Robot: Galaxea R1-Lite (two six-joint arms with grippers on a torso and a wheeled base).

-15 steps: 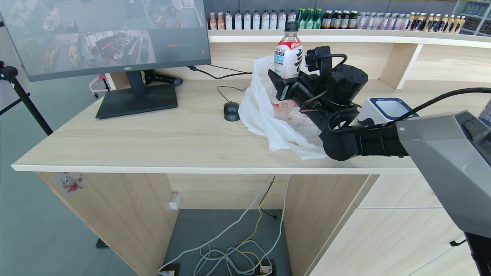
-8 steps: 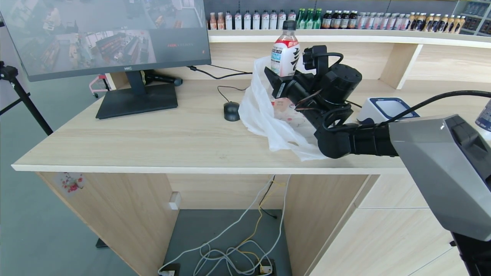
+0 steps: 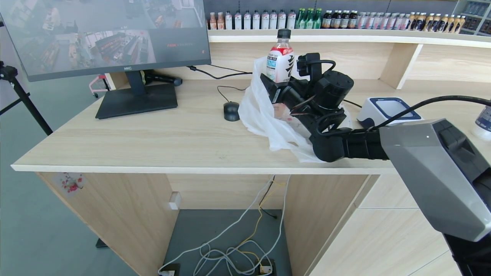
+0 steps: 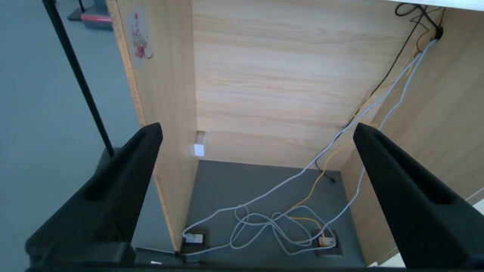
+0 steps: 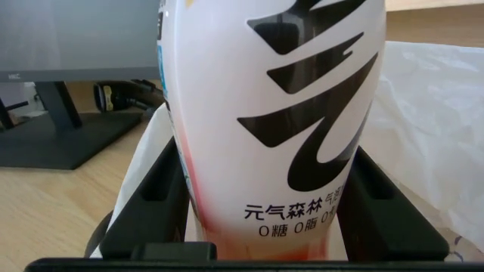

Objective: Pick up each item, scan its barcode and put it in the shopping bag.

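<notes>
Shopping bag [image 3: 264,119] is lying slumped and open-mouthed on the counter [image 3: 153,142], between the mouse [image 3: 231,111] and the scanner [image 3: 385,109]. The right gripper [image 3: 279,87] is holding a bottle [image 3: 280,61] upright at the bag's mouth, well apart from the scanner, its fingers pinching the bottle's lower body from both sides. So this item is looking close to bagged, with only the lowering and release left. A pinkish shape is showing through the bag's film, but I cannot tell whether it is an item already inside or the bottle's own base. A second bottle [image 3: 484,122] is standing at the counter's right edge, probably waiting for its turn. The left gripper [image 4: 257,189] is hanging below counter level, fingers spread wide and holding nothing.

The counter is pale wood. A large monitor [image 3: 103,34] is standing at its back left, a shelf [image 3: 345,36] lined with drinks is running behind, and loose cables [image 3: 230,253] are trailing on the floor underneath.
</notes>
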